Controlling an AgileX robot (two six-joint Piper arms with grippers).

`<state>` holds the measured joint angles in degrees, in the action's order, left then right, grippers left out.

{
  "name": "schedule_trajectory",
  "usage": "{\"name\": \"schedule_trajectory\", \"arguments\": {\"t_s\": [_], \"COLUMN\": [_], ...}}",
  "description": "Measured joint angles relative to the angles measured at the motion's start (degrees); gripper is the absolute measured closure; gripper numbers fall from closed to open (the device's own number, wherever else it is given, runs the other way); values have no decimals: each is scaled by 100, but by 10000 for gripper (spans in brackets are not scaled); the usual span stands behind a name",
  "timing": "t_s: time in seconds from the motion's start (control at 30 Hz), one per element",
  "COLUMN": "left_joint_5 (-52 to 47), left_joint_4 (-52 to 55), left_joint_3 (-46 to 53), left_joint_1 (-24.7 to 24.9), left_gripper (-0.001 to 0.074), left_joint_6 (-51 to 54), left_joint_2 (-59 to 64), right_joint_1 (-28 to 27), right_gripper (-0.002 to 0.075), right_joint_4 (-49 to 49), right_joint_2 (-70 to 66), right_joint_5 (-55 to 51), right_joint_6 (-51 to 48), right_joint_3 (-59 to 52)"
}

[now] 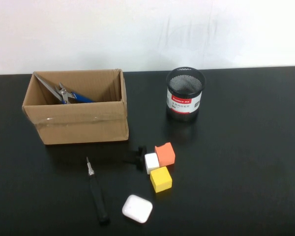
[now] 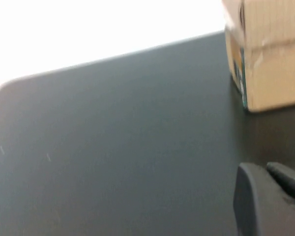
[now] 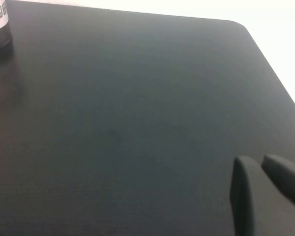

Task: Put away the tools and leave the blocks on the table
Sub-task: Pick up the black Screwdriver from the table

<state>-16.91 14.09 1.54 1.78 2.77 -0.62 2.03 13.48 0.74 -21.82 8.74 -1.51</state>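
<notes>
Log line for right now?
scissors, pliers: in box | screwdriver: on table | left gripper: moving, shut | right gripper: parked, shut

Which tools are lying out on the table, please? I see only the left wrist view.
Observer: Only the screwdriver, on the table in front of the box.
Operator: Thanks. My left gripper hangs well short of the box; where is the right gripper?
Observer: Over bare table, well away from the mesh cup.
Operator: And the other tools?
Observer: The scissors and pliers lie inside the box.
</notes>
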Motion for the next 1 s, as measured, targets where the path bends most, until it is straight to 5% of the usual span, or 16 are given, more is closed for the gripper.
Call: {"name": "schedule_trajectory", "arguments": {"t_s": [0.4, 0.7, 0.83, 1.0], "left_joint_5": [2265, 5717, 5673, 4233], "left_joint_4": [748, 325, -518, -1012], "left_joint_3": [0, -45, -599, -2054], "left_joint_1": [0, 0, 0, 0], "left_gripper": [735, 735, 735, 735], "left_joint_6": [111, -512, -600, -755], "left_joint_2": [0, -14, -14, 55], "right_joint_1": [0, 0, 0, 0], "right_gripper": [733, 733, 733, 733], "right_joint_4": [-6, -6, -6, -13], "right_joint_2": [0, 0, 0, 0], "right_joint_5": [-4, -13, -13, -13], "right_joint_6": [0, 0, 0, 0], "right_joint_3": [0, 0, 0, 0]}}
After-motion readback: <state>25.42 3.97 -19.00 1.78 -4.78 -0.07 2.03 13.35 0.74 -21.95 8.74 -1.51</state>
